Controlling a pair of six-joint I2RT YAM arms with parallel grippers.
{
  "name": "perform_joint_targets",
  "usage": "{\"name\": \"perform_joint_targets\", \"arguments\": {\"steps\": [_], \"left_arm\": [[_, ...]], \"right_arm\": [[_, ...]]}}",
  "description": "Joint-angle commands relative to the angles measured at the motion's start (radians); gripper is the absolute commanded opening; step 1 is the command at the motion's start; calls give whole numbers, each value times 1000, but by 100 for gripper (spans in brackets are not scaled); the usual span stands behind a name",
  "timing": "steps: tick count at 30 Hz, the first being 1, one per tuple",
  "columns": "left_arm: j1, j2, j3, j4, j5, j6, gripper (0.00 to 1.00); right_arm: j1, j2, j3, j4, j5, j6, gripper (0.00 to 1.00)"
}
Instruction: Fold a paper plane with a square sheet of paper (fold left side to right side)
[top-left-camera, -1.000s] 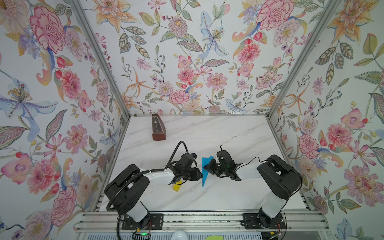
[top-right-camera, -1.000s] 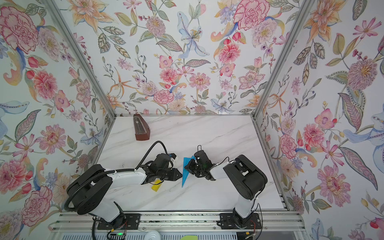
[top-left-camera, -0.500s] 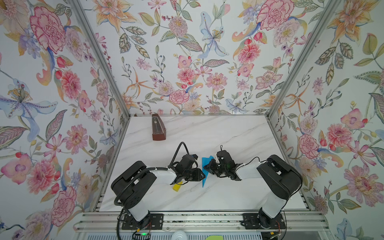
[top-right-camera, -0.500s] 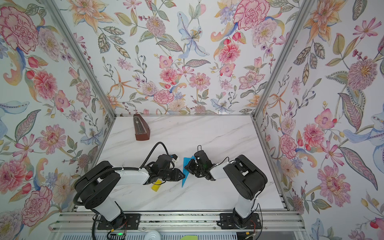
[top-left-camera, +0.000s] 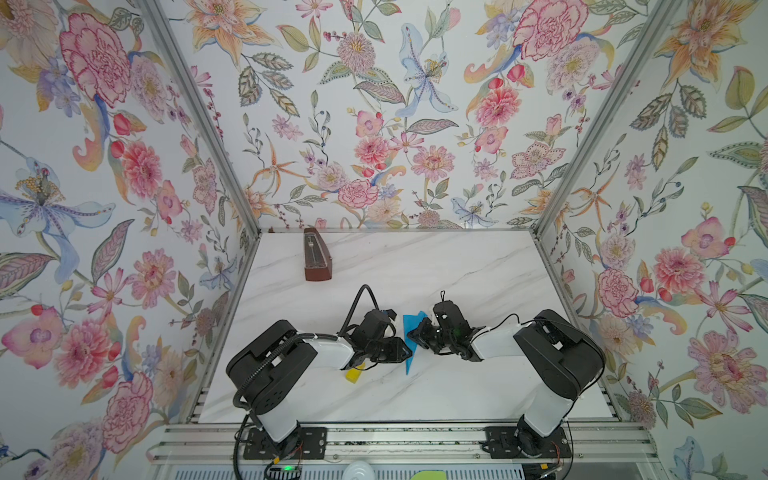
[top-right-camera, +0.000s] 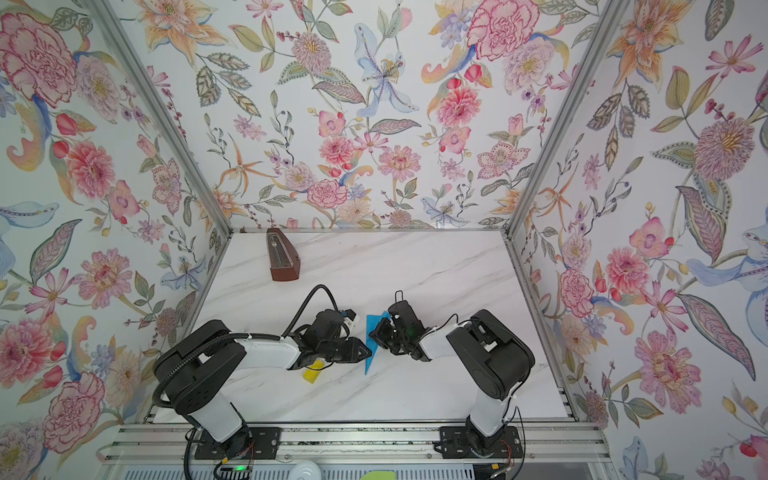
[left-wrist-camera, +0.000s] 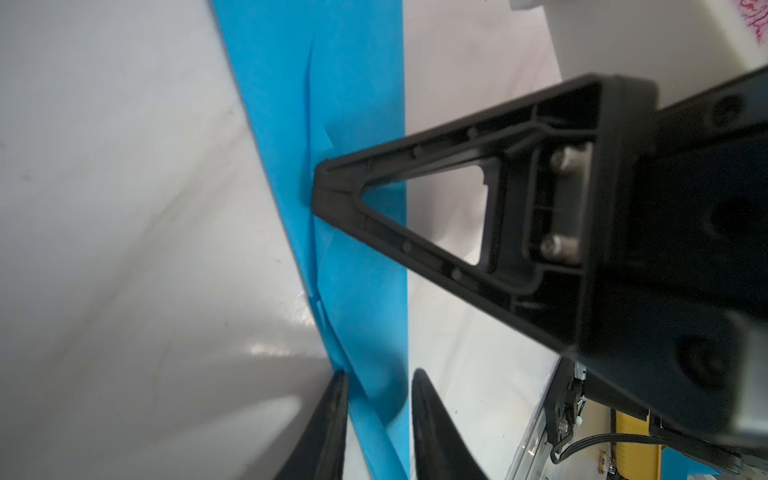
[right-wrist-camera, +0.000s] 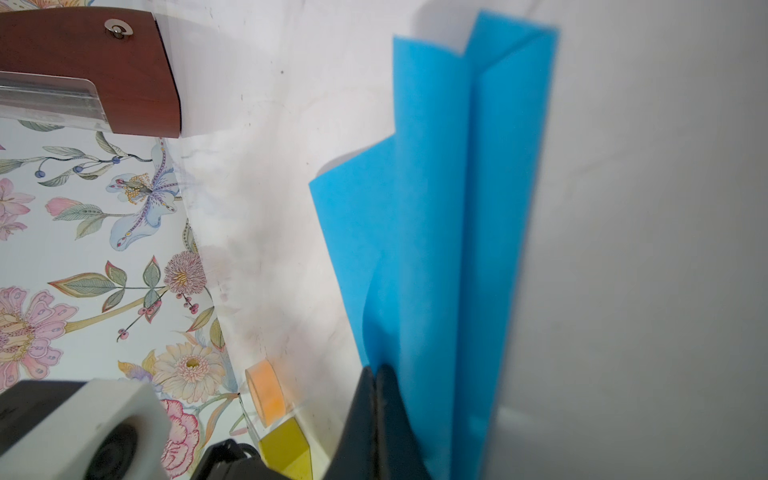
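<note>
The square sheet of paper is bright blue and creased into a narrow pointed shape like a paper plane. It lies mid-table in both top views, its point toward the front edge. My left gripper straddles the narrow end; its fingers stand slightly apart with a raised fold between them. My right gripper is shut. Its tip presses down on the paper's middle crease, seen in the left wrist view. Loose layers stand up beside it. The two grippers meet at the paper.
A brown wooden metronome stands at the back left of the marble table. A small yellow block lies under my left forearm. The right wrist view also shows an orange roll near that block. Floral walls close three sides.
My left arm's elbow swung toward the middle and its fingers parted a little around the paper. The right arm and the paper have stayed put.
</note>
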Motion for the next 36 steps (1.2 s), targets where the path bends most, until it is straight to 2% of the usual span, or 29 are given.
{"name": "perform_joint_targets", "arguments": {"steps": [1,26,32,36], "left_arm": [[-4,36,-4,-37,-8,-1,30],[-5,39,10,-119,-35,31,24],[-7,-59,35,-198,-75,58,27],[-24,-59,79,-266,-81,83,31]], "right_arm": [[7,-15,-18,-49,46,11,0],[-6,-10,-40,-9,86,38,0],[-5,12,-49,10,79,48,0],[-5,20,-47,15,73,50,0]]}}
